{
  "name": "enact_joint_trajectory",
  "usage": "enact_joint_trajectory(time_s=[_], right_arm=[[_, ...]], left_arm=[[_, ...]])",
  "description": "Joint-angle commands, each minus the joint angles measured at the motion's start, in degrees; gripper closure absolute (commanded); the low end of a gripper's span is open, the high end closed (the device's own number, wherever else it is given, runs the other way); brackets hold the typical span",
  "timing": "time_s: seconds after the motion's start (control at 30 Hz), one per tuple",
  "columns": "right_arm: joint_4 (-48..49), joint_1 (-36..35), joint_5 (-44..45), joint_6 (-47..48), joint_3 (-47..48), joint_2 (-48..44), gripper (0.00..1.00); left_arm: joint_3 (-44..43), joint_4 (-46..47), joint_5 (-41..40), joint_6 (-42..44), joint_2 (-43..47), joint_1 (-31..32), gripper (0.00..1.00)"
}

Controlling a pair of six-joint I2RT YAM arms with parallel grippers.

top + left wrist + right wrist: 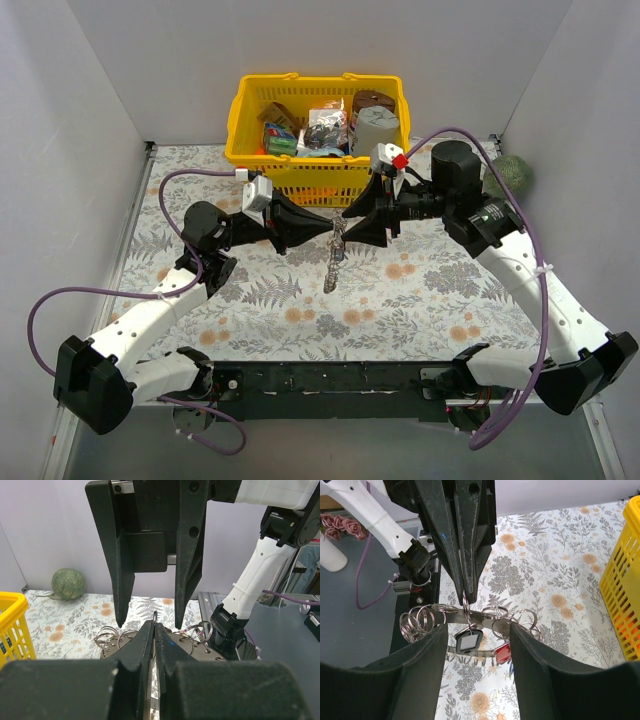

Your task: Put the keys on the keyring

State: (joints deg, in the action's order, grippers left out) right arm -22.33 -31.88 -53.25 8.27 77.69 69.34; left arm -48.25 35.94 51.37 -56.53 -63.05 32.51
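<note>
The keyring (pixel 487 616), a flat toothed metal band carrying several small split rings, hangs above the flowered table between both grippers and shows edge-on in the top view (pixel 335 258). My left gripper (pixel 329 233) is shut on a small split ring at the keyring's top edge (pixel 154 623); its fingers (pixel 465 555) come down from above in the right wrist view. From that ring hangs a black-headed key (pixel 468 642), with a red-headed key (pixel 503 652) beside it. My right gripper (pixel 349 228) faces it, open (pixel 477 630), its fingers (pixel 122 595) on either side of the keyring without touching it.
A yellow basket (pixel 300 170) full of packets stands just behind the grippers. A green ball (pixel 512 175) lies at the back right by the wall. Grey walls close in the left and right sides. Purple cables loop from both arms.
</note>
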Motion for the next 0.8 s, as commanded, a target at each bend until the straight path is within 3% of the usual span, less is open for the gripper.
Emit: enact_joint_trajectory(time_s=[0.0, 0.07, 0.17, 0.23, 0.43, 0.6, 0.77], right_arm=[[4.9, 0.1, -2.5, -1.9, -0.5, -1.5, 0.43], [4.9, 0.1, -2.6, -2.0, -0.5, -1.3, 0.45], [4.8, 0.1, -2.9, -2.0, -0.5, -1.1, 0.57], [4.8, 0.1, -3.1, -2.0, -0.5, -1.1, 0.72], [4.9, 0.1, -2.9, -2.0, -0.6, -1.2, 0.92], [4.5, 0.1, -2.6, -1.7, -1.0, -1.1, 0.99], [4.1, 0.1, -3.1, -1.4, -1.3, -0.8, 0.99]], left_arm=[[-0.3, 5.2, -0.8, -1.8, 1.3, 0.2, 1.0], [-0.4, 5.0, -0.8, -1.7, 1.3, 0.2, 1.0], [-0.4, 4.9, -0.7, -1.7, 1.3, 0.2, 1.0], [-0.4, 4.9, -0.7, -1.8, 1.3, 0.2, 1.0], [-0.5, 4.6, -0.8, -1.5, 1.4, 0.2, 1.0], [-0.5, 4.6, -1.1, -1.3, 1.5, 0.2, 1.0], [-0.7, 4.7, -1.2, -1.4, 1.7, 0.2, 1.0]])
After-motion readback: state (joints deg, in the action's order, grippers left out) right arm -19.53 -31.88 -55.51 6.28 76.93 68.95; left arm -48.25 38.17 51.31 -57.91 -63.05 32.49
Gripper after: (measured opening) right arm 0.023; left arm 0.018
